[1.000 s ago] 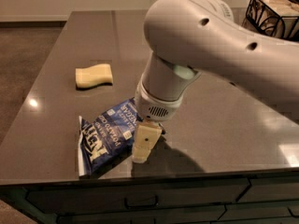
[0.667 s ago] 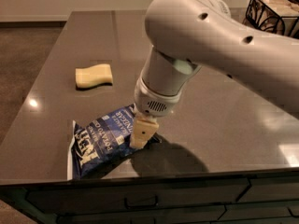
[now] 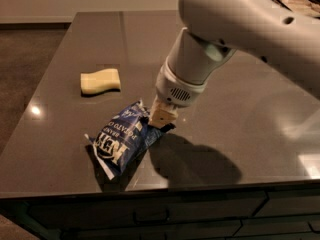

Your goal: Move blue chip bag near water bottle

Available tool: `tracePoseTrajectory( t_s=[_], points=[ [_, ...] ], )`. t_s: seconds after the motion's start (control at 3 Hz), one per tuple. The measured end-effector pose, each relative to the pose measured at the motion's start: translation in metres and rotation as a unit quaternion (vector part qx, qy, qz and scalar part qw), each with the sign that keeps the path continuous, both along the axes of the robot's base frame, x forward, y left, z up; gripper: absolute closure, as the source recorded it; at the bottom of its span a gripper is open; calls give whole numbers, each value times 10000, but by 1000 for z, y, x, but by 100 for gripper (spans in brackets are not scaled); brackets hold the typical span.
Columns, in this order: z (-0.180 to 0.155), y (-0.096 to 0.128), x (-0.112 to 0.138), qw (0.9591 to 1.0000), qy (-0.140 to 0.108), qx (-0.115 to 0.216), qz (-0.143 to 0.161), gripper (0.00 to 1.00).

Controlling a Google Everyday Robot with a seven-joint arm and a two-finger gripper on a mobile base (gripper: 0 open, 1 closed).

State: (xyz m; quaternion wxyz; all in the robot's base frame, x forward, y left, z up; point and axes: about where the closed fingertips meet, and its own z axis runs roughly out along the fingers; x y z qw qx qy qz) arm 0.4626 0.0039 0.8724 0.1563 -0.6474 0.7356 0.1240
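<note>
The blue chip bag [image 3: 121, 140], dark blue with white lettering, is near the front edge of the dark table [image 3: 240, 114]. Its right end is raised and its left end is low by the tabletop. My gripper [image 3: 162, 118] hangs from the big white arm and is shut on the bag's upper right corner. The arm's wrist hides little of the fingers. The water bottle is out of view.
A pale yellow sponge [image 3: 101, 80] lies on the table, left of and behind the bag. A dark patterned box [image 3: 298, 2] stands at the far right corner, partly hidden by the arm. The table's front edge runs just below the bag.
The gripper has risen and shifted slightly back with the bag's right corner in it. The bag has tilted up at that end and slid a little to the right.
</note>
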Motion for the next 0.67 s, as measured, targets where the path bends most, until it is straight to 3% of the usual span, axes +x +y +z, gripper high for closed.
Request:
tracePoseTrajectory(
  t_s=[0.33, 0.67],
  points=[
    [19, -29, 26, 9988, -192, 152, -416, 100],
    [32, -58, 51, 9957, -414, 178, -808, 100]
  ],
)
